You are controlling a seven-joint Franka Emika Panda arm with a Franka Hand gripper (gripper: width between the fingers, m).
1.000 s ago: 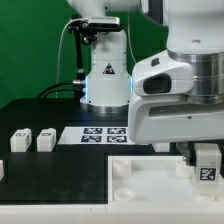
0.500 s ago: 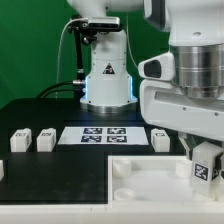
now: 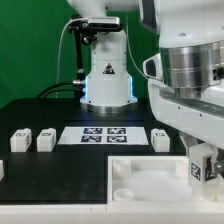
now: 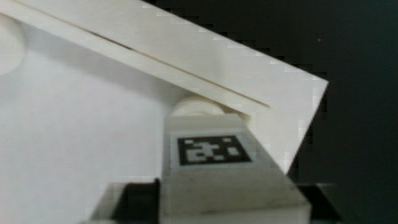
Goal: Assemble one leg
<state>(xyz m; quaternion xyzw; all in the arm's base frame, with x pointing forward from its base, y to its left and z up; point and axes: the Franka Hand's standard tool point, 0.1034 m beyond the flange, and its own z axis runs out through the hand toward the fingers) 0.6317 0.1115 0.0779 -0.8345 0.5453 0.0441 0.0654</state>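
My gripper (image 3: 203, 165) is shut on a white leg (image 3: 202, 166) with a black-and-white tag, and holds it upright over the near right corner of the large flat white tray-like part (image 3: 150, 178). In the wrist view the leg (image 4: 221, 150) points at a round corner socket (image 4: 201, 101) of that white part (image 4: 89, 140), with dark fingers (image 4: 143, 203) on either side of it. Three more white legs lie on the black table: two at the exterior view's left (image 3: 20, 140) (image 3: 45, 139) and one by my arm (image 3: 160, 139).
The marker board (image 3: 103, 134) lies at the middle back. A white robot base (image 3: 106, 75) with cables stands behind it. Another white block (image 3: 2, 171) shows at the left edge. The table edge runs along the front.
My arm has rotated, uncovering the leg beside the marker board. The held leg stays over the tray's right corner, at the same height.
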